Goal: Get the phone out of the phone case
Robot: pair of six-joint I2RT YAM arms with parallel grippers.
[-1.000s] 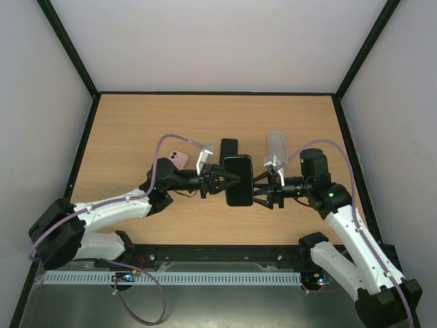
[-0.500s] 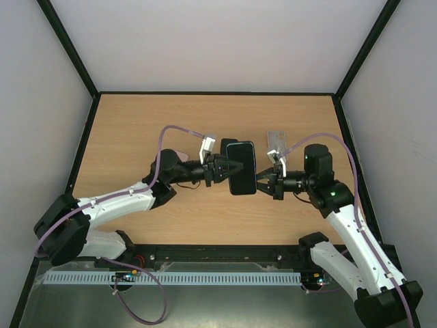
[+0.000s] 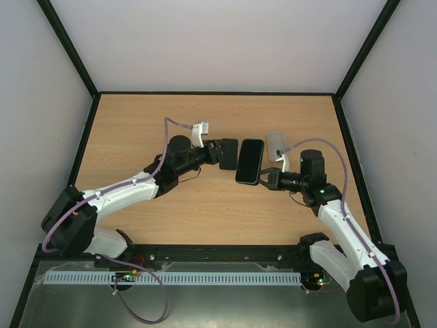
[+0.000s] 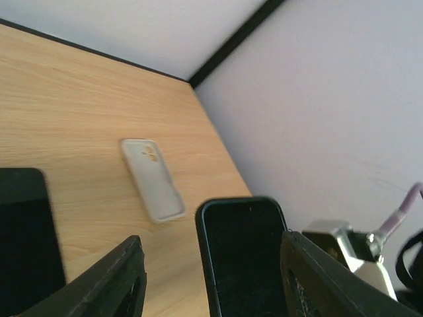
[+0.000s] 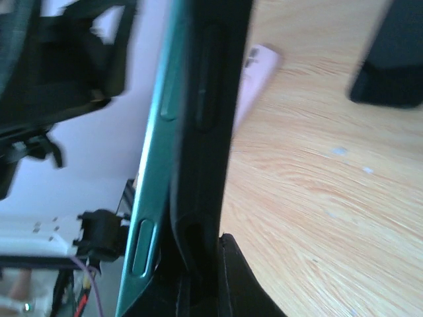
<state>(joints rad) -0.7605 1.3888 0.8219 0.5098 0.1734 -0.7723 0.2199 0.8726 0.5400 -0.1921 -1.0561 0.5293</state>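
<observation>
Slip is the risk: right pincer [image 3: 263, 179] clamps the phone [image 3: 250, 161] by one edge only; left pincer [image 3: 227, 156] stands apart.

Bright, even light from overhead; faint soft shadows below the phone [image 3: 250, 161] on the table [image 3: 136, 123]; through my right wrist it smears, close and unfocused; everything beyond it blurs too

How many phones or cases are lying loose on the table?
3: a black one left of the held phone, a grey case right of it, and a pink one seen only from the right wrist. More may hide under the arms.
</observation>
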